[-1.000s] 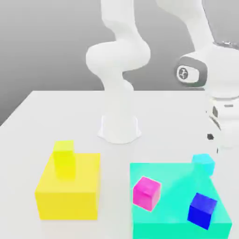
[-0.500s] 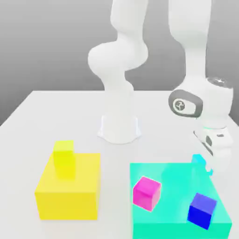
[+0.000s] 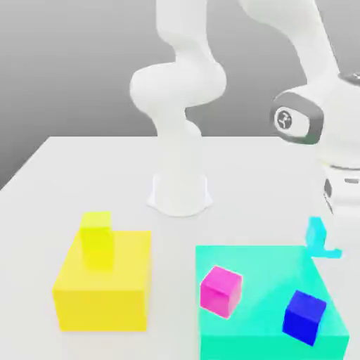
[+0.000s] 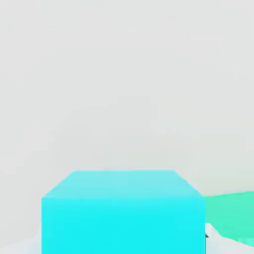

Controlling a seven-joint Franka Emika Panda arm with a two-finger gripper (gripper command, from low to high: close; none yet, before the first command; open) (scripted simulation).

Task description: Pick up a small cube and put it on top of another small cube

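With the small plain cyan cube gripped between the fingers of the white robot hand, picking is done, and stacking it on another cube remains.

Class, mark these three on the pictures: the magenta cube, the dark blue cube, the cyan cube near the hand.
Magenta cube (image 3: 219,292): exterior view, middle of its visible faces.
Dark blue cube (image 3: 304,318): exterior view, near its middle.
Cyan cube (image 4: 124,225): hand view, on its brighter face.
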